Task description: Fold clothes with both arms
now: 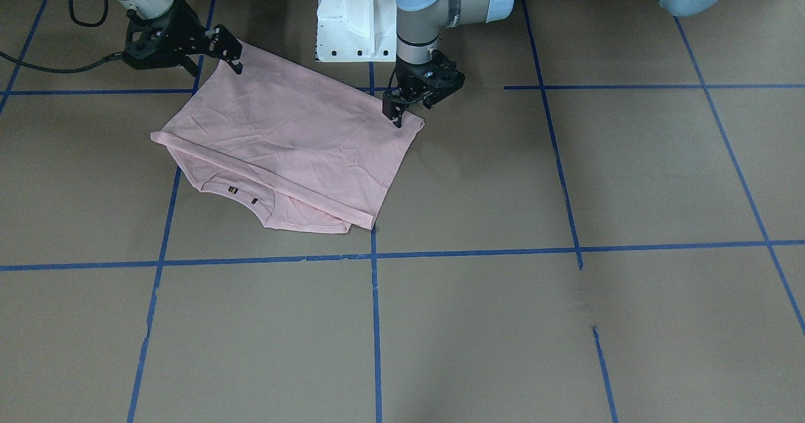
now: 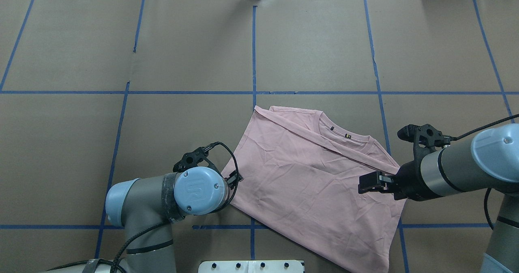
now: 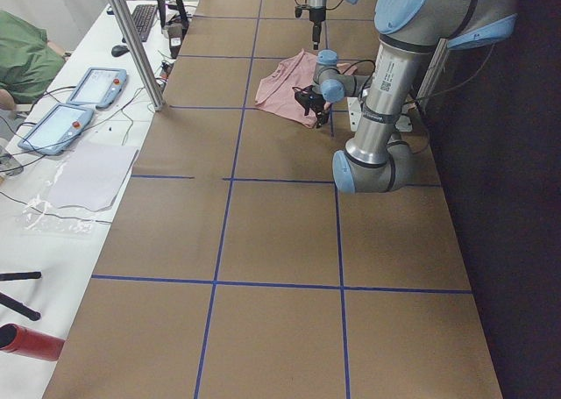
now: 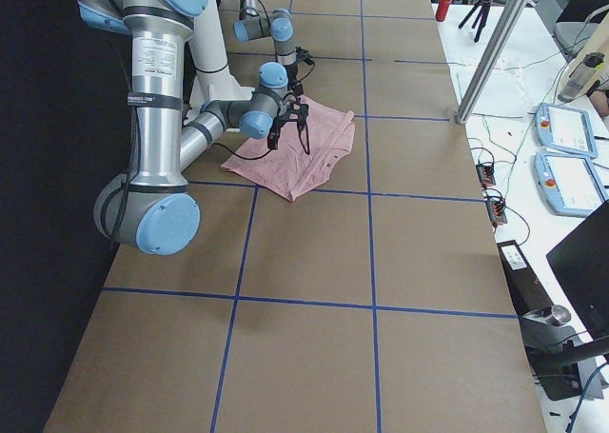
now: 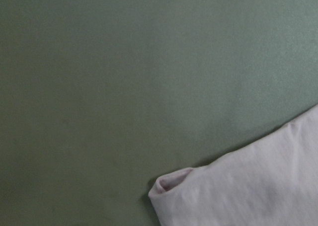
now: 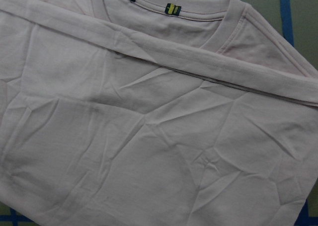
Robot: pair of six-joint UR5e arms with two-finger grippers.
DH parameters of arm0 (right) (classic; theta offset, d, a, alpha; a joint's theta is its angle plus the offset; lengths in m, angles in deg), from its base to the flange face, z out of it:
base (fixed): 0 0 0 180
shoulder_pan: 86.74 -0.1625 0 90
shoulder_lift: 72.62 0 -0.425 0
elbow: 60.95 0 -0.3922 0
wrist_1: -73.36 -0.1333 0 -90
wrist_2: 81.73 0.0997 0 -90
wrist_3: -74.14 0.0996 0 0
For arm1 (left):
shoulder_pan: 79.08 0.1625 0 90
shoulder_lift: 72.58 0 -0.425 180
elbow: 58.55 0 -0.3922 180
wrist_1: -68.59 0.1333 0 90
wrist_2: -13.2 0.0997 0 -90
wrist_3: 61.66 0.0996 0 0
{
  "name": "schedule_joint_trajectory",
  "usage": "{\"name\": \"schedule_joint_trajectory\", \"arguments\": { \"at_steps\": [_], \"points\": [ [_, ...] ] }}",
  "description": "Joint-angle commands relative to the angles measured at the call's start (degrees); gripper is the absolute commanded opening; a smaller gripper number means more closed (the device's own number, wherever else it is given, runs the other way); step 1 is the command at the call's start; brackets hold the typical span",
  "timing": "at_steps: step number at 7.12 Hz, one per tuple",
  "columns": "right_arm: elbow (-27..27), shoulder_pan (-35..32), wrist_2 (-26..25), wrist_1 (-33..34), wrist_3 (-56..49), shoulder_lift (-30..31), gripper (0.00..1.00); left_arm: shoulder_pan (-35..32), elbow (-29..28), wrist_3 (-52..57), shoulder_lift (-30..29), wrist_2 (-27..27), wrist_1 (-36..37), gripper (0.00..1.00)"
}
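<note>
**Fig.** Pink shirt, folded once, lies on the tabletop near the robot's base. The right pincer is spread above its right side. The left pincer is at its left corner, open and starting to close. Risk: pinching only the top layer, or lifting unevenly, would skew the next fold.
</note>
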Motion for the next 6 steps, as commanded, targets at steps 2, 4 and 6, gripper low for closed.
{"name": "schedule_joint_trajectory", "arguments": {
  "at_steps": [2,4,6],
  "points": [
    [0.09,-0.09,0.09,0.03,0.0,0.0,1.0,-0.65,-0.17,0.09,-0.04,0.21,-0.42,0.85],
    [0.18,-0.09,0.17,0.03,0.0,0.0,1.0,-1.01,-0.69,0.09,-0.04,0.91,-0.42,0.83],
    [0.44,-0.09,0.26,0.03,0.0,0.0,1.0,-1.01,-1.13,0.0,0.05,0.91,-1.21,0.77]
  ]
}}
